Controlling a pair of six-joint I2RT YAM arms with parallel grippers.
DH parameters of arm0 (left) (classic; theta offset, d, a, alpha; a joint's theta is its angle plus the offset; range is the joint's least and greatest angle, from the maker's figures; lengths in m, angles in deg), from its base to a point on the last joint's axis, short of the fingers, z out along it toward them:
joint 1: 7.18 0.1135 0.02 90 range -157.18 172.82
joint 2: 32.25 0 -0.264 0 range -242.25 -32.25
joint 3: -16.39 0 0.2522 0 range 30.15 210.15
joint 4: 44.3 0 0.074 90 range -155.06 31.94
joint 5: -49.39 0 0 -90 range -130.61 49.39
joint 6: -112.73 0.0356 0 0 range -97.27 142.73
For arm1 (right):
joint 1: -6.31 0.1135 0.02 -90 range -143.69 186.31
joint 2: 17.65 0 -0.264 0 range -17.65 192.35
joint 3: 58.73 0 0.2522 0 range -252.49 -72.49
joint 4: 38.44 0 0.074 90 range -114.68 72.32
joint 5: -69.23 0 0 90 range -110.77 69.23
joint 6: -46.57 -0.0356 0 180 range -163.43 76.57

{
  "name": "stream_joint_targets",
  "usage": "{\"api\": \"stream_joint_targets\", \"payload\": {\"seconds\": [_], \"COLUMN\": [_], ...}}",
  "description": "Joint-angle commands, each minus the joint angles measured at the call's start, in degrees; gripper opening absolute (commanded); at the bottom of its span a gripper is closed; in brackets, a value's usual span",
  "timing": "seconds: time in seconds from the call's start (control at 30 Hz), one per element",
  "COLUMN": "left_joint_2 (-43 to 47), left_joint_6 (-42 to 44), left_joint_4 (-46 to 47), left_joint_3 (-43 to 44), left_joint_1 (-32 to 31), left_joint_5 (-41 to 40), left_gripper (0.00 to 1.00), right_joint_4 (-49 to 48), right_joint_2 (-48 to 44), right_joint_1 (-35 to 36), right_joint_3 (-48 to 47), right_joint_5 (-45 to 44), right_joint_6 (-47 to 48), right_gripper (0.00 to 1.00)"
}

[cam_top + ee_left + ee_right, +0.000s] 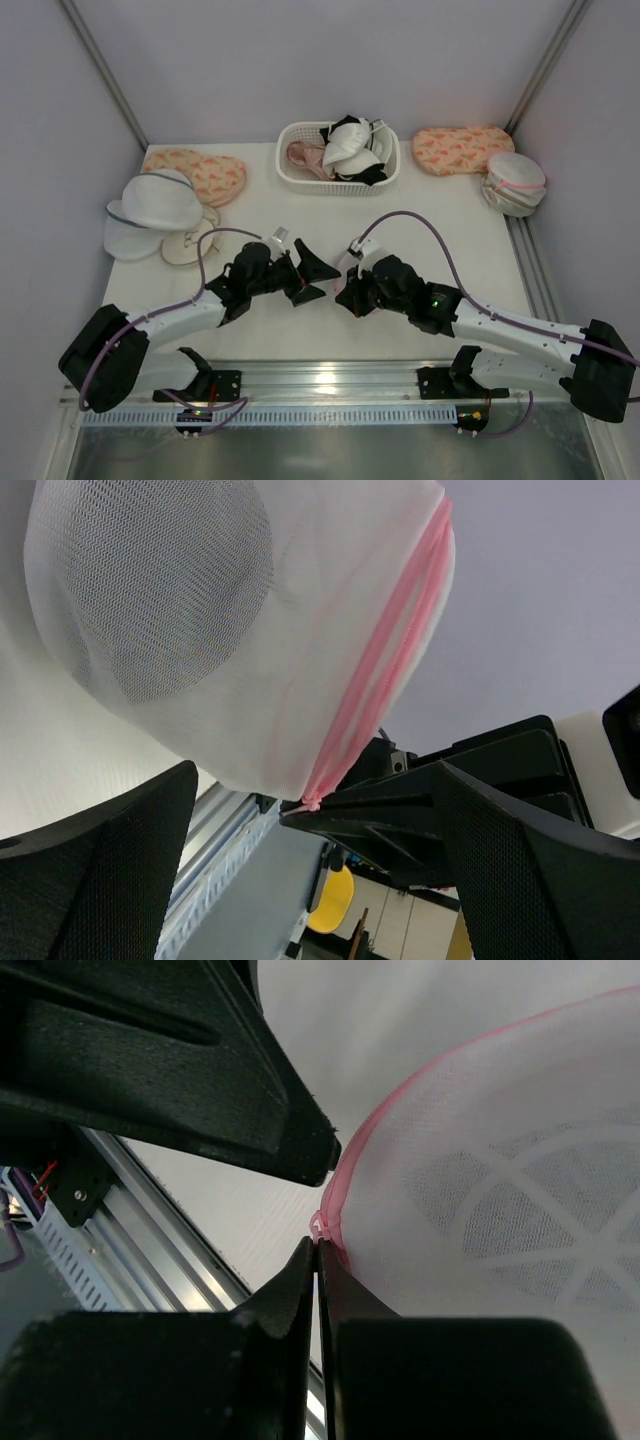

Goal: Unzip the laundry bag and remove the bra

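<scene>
1. Pink zipper tape (pixel 385 670) is running unbroken along the rim of the laundry bag (pixel 250 630), so I am judging the zip as not yet opened, at least on the stretch showing.
2. I am keeping the bag on the near side of the white basket (pixel 300 178), between the two grippers and, as it seems, lifted off the table.
3. My right gripper (pixel 318 1250) is pinching with its jaws pressed together on the small pink tab (pixel 319 1228) at the rim.
4. My left gripper (pixel 315 772) is standing spread wide, one finger on either side of the bag's lower edge, gripping nothing. I cannot tell whether it is touching the mesh.
5. A rounded grey shape (pixel 170 590) is showing through the mesh. I am taking it for the bra, still inside, though I am not sure.
6. Nearly everything is remaining, as I am reading it: steadying the bag with the left gripper, drawing the tab round the rim, then pulling the bra out.
</scene>
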Motion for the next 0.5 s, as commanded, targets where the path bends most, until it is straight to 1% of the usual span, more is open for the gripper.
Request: {"api": "stream_joint_targets", "payload": {"seconds": [0.0,0.07,0.17,0.2,0.27,0.3,0.37,0.4,0.43,0.47], "left_joint_2": [-1.35,-3.53,-7.83,-9.07,-11.36,-13.11,-14.7,-15.32,-16.11,-16.47], "left_joint_6": [-0.87,-0.34,-0.07,-0.07,-0.51,-0.6,-0.95,-1.39,-1.48,-1.65], "left_joint_4": [3.88,4.4,6.85,7.74,10.54,11.34,12.92,14.24,14.51,14.77], "left_joint_3": [1.1,1.71,3.64,4.17,5.32,5.67,6.02,6.02,6.02,5.94], "left_joint_1": [-0.29,-0.29,-0.29,-0.29,-0.29,-0.38,-0.38,-0.38,-0.38,-0.38], "left_joint_5": [0.34,-0.02,1.12,1.65,2.53,3.14,3.67,3.76,3.85,3.76], "left_gripper": [0.99,0.98,0.93,0.87,0.78,0.64,0.45,0.24,0.14,0.08], "right_joint_4": [-6.69,-6.96,-6.96,-6.78,-6.0,-5.47,-4.07,-3.62,-3.44,-2.66], "right_joint_2": [0.82,1.61,1.45,1.1,0.74,0.39,0.04,-0.14,-0.66,-0.84], "right_joint_1": [0.31,0.31,0.66,0.75,0.75,0.83,0.75,0.75,0.83,0.83], "right_joint_3": [-0.08,-0.26,-0.26,-0.17,-0.17,-0.17,-0.35,-0.35,-0.35,-0.35], "right_joint_5": [3.9,4.69,5.22,5.13,4.87,4.43,4.08,3.99,3.82,3.64], "right_joint_6": [0.29,0.38,0.38,0.47,0.73,0.82,0.91,1.08,1.09,1.09], "right_gripper": [0.04,0.04,0.04,0.04,0.04,0.04,0.04,0.04,0.04,0.04]}}
